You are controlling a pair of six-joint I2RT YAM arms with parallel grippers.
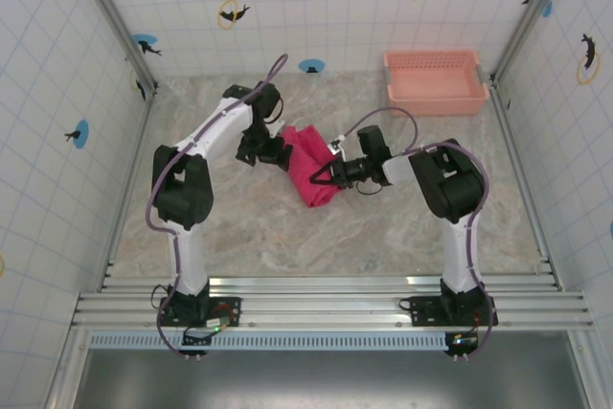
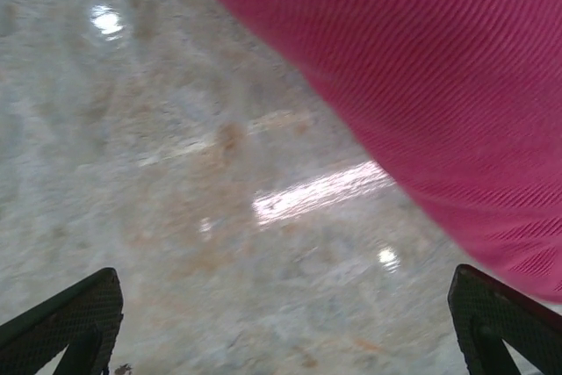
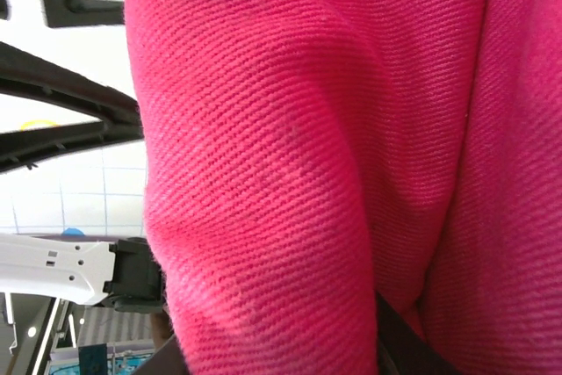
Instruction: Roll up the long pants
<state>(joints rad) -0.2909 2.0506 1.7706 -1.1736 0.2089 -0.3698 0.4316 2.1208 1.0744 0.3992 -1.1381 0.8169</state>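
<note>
The long pants (image 1: 308,164) lie as a compact magenta-red bundle in the middle of the marble table. My left gripper (image 1: 275,152) sits at the bundle's left edge. In the left wrist view it (image 2: 285,285) is open wide over bare table, with the cloth (image 2: 439,68) just beyond its right finger and nothing between its fingers. My right gripper (image 1: 321,179) reaches in from the right. In the right wrist view it (image 3: 281,349) is shut on a thick fold of the pants (image 3: 307,129), and the cloth covers most of both fingers.
A pale pink plastic basket (image 1: 436,102) stands at the back right corner. Tiled walls close in the table (image 1: 249,227) on three sides. A metal rail runs along the near edge by the arm bases.
</note>
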